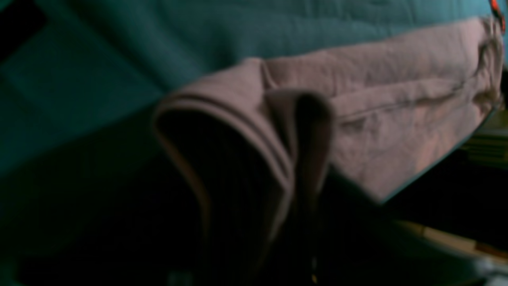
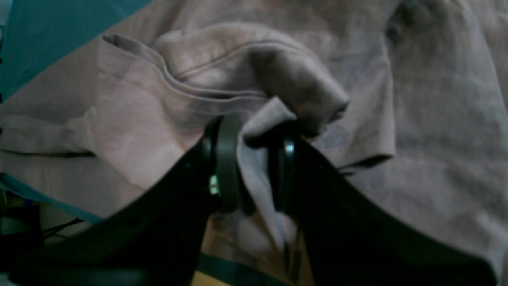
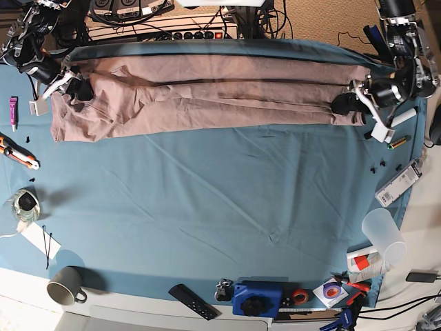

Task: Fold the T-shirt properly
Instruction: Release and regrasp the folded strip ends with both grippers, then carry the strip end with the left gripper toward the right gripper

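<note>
The dusty pink-beige cotton T-shirt [image 3: 207,93] is lying as a long band along the far edge of the teal-blue table cloth [image 3: 220,200]. The right gripper [image 2: 254,159] is pinching a fold of it; the left gripper [image 3: 348,105] is sitting at the other end, its grip too dark to judge. Both ends should probably rise level, then travel toward the open cloth nearer the camera, away from the clutter.

1. Your base view looks straight down from high above the blue tablecloth [image 3: 227,200].
2. Your right wrist view sits close behind the right gripper [image 2: 254,159], facing the T-shirt [image 2: 416,139].
3. Your left wrist view shares that shirt, close and blurred.
</note>
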Available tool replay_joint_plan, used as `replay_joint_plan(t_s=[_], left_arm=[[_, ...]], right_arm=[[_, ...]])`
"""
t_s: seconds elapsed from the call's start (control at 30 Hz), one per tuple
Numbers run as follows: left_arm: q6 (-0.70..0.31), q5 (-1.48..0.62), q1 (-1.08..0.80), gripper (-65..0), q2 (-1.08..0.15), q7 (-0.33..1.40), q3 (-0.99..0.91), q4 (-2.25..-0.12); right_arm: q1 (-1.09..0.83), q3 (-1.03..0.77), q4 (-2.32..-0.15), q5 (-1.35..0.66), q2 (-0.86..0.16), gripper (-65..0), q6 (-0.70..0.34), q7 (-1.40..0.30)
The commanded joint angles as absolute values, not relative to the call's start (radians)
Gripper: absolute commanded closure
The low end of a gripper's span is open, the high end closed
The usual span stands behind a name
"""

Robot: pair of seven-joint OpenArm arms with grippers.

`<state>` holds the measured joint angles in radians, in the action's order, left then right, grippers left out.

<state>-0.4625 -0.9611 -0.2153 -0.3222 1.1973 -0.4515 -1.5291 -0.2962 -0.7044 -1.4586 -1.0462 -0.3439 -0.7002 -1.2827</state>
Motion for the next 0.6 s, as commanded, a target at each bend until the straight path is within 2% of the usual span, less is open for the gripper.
replay_joint_plan(t_s=[0.0,0.03,0.07,0.27,0.57], left_arm=[[-0.436,-0.815,-0.241,-4.6,-0.308,1.351,-0.426,-1.502],[-0.437,-0.814,-0.236,-0.3,-0.309,1.353,-0.426,-1.502],[-0.438,-0.815,-0.233,0.0,-0.312,1.352,-0.426,-1.503],[-0.437,-0.817,-0.210,0.0,-0.316,1.379,-0.430,-1.554],[-0.445,-0.840,-0.222,0.0,-0.316,1.365,-0.430,-1.814]], right_arm=[[-0.299,-0.707,-1.465,-1.031,-0.360,-14.2,-0.698,-1.298],[-0.299,-0.707,-1.465,-1.031,-0.360,-14.2,-0.698,-1.298],[-0.299,-0.707,-1.465,-1.031,-0.360,-14.2,-0.698,-1.297],[-0.296,-0.707,-1.465,-1.031,-0.361,-14.2,-0.698,-1.275],[-0.282,-0.707,-1.465,-1.031,-0.360,-14.2,-0.698,-1.272]])
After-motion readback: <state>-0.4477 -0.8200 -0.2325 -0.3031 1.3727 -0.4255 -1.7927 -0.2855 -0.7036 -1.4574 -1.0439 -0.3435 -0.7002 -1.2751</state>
